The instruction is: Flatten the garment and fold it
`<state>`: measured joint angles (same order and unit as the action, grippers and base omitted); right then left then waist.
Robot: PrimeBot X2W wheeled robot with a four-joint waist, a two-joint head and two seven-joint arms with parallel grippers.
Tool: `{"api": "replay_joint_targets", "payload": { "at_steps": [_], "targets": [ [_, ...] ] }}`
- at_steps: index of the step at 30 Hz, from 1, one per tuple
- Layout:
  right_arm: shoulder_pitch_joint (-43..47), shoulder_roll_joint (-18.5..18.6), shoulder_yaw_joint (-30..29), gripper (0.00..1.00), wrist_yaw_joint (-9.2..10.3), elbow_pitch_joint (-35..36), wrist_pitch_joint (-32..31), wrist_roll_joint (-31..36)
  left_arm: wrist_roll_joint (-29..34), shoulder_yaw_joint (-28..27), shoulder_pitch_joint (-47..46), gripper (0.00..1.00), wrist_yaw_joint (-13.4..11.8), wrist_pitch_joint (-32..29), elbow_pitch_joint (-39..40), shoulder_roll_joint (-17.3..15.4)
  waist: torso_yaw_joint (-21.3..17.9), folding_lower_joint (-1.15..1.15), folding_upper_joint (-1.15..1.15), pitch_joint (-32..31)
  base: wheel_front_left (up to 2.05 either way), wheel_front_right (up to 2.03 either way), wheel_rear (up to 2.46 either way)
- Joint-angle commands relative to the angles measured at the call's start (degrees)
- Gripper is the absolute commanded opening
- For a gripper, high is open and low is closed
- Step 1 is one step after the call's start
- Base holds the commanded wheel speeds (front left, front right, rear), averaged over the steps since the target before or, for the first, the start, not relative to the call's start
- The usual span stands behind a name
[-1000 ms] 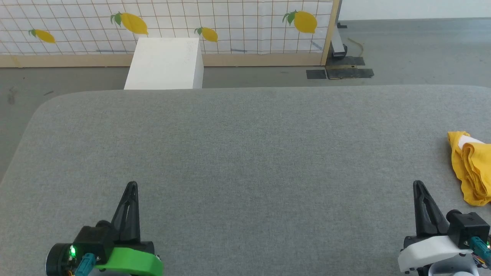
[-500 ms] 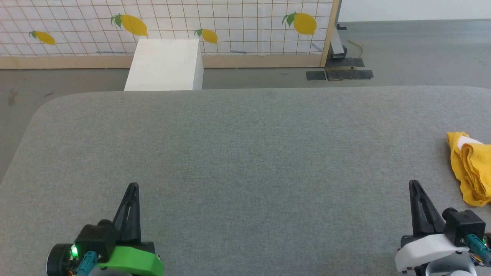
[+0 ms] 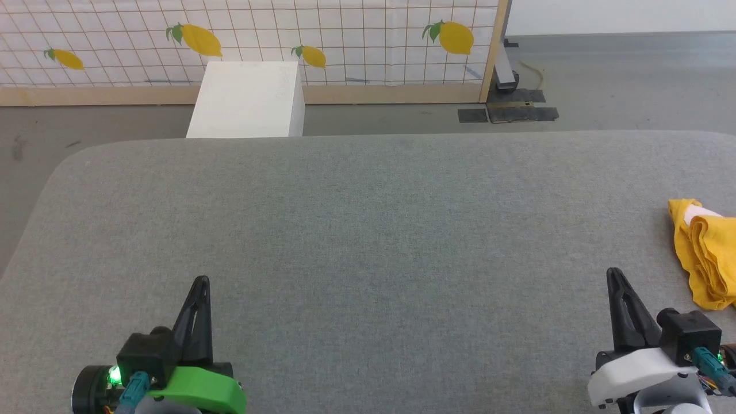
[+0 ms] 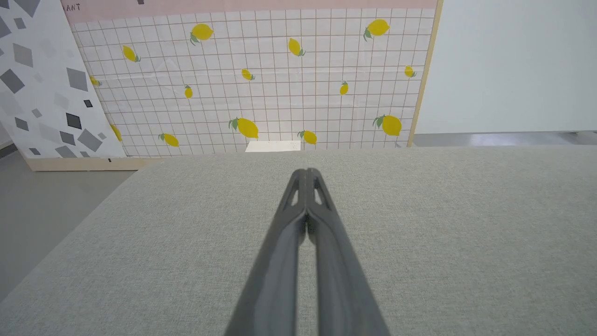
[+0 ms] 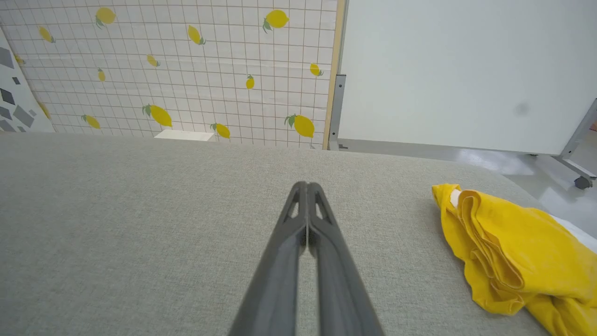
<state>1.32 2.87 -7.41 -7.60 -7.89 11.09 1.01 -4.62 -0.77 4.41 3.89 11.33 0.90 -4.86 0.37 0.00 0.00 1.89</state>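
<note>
A grey cloth-covered table (image 3: 368,218) takes up most of the head view, its far left corner rounded. Over the table's near left part hangs the left gripper (image 3: 201,283), on a green wrist piece (image 3: 198,392) with a small green light. Its two dark fingers are pressed together tip to tip with nothing between them (the left wrist view shows the same, the pair meeting in a thin seam above bare cloth). Beyond the table's far edge, left of its middle, a white box (image 3: 247,98) stands on the grey floor (image 3: 632,75). Behind the box a white gridded screen (image 3: 345,34) printed with yellow lemons runs along, ending in a pale wooden post (image 3: 495,52) past the table's middle. Over the table's near right part is the right gripper (image 3: 613,275), on a white wrist piece (image 3: 632,376). Its fingers too are clenched on nothing, tips touching, and they point toward the table's far edge. The T-shirt (image 3: 704,256) lies at the table's right edge, to the right of the right gripper and a little farther along the table, apart from the fingers. It is mustard yellow, bunched in a crumpled heap with soft ridges of folded cloth, and a patch of white shows at its far end. In the right wrist view the picture's edge cuts the heap off, so its full shape cannot be told
</note>
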Motion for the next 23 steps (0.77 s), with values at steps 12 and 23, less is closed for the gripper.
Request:
{"api": "replay_joint_targets", "payload": {
  "at_steps": [12,23],
  "targets": [
    [-0.44,0.01,1.15,0.00,0.04,1.40,-1.69,-0.33,1.03,0.17,-1.36,0.00,-0.91,-1.55,-0.12,0.58,-0.04,0.00,0.00,-0.24,0.00,0.00,0.00],
    [-0.58,0.01,2.12,0.00,0.05,2.41,-3.14,-0.43,1.59,0.26,-1.83,0.00,-1.38,-3.06,-0.24,0.80,-0.09,0.00,0.00,-0.50,0.00,0.00,0.00]
  ]
}}
